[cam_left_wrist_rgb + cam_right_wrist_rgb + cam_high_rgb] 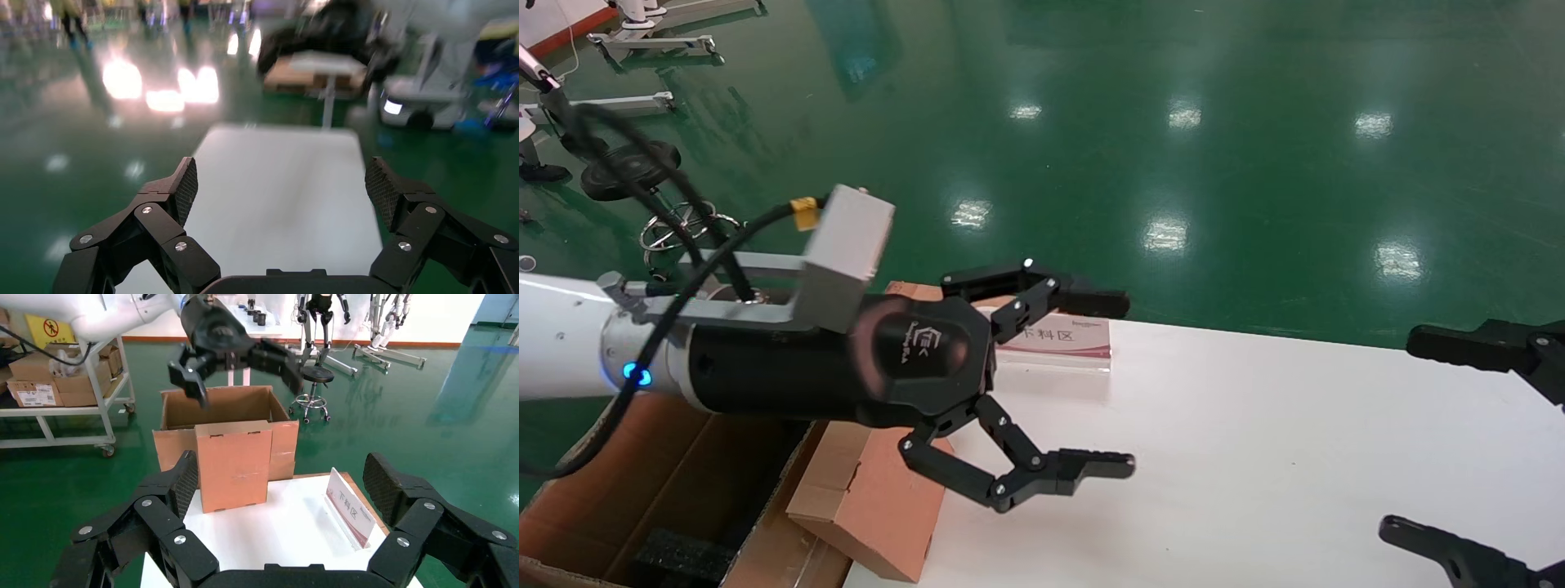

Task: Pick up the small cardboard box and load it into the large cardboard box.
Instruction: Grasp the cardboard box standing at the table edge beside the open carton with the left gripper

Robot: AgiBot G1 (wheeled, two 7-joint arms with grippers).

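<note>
The small cardboard box (870, 498) stands upright on the left end of the white table (1254, 457), against the large cardboard box (641, 482). The right wrist view shows both, the small box (232, 465) in front of the open large box (177, 413). Black foam (682, 555) lies inside the large box. My left gripper (1128, 384) is open and empty, raised above the small box and the table end. Its left wrist view (281, 171) shows only the bare table between the fingers. My right gripper (1400, 433) is open and empty at the table's right side.
A white and red sign stand (1058, 339) sits at the table's far edge, also in the right wrist view (349, 505). Green floor surrounds the table. A cart with cartons (55, 386) and a stool (315, 380) stand beyond the large box.
</note>
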